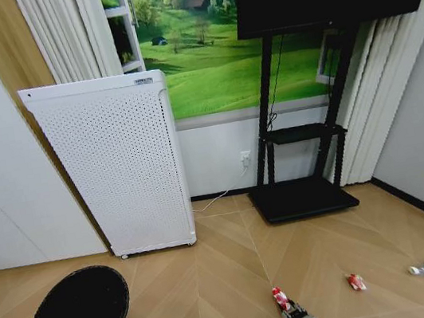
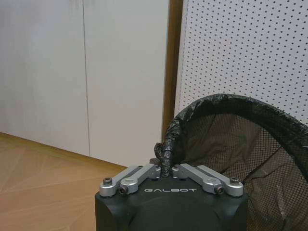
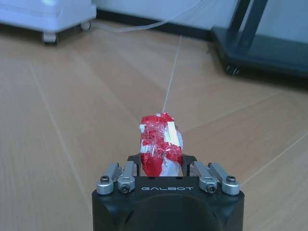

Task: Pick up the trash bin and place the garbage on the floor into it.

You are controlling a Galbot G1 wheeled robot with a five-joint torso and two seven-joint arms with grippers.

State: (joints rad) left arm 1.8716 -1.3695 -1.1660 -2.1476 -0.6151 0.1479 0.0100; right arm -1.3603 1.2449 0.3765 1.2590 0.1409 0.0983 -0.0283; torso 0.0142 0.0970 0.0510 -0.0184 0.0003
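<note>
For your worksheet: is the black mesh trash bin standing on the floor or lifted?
Lifted: the left gripper pinches the black mesh trash bin by its rim.

1. "GALBOT" stands in pale capital letters on the black body of the left gripper, seen in the left wrist view.
2. "GALBOT" stands in the same lettering on the black body of the right gripper, in the right wrist view.
3. A small label sits on the top edge of the white perforated panel; its print is too small to read.
</note>
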